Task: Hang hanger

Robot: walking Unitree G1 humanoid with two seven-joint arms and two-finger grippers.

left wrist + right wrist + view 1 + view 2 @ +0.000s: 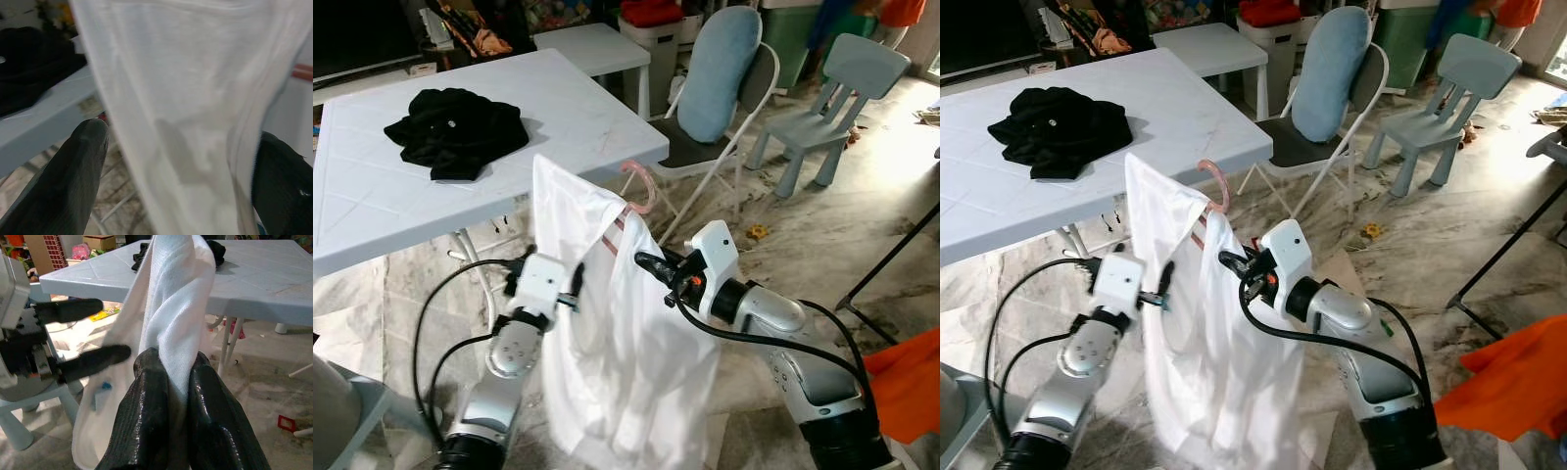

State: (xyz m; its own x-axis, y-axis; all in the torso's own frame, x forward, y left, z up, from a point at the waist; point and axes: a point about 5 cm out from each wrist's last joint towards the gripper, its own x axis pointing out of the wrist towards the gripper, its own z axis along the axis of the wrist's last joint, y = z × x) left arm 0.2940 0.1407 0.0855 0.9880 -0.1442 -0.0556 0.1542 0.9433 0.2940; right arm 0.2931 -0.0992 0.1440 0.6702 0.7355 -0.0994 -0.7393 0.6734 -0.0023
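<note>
Marble floor, white plastic table (372, 211) ahead w/ a black garment (458, 129) on top. Pink hanger (640, 186) is up in the air btwn my two grippers, just off the table corner, w/ a white shirt (617, 362) draped on it. I see my right gripper (171, 377) pinching a fold of the shirt near the hanger's shoulder. Left gripper (176, 161) has fingers (80, 161) spread, shirt hanging btwn them. Folding chair (729, 108) w/ blue cushion sits behind.
</note>
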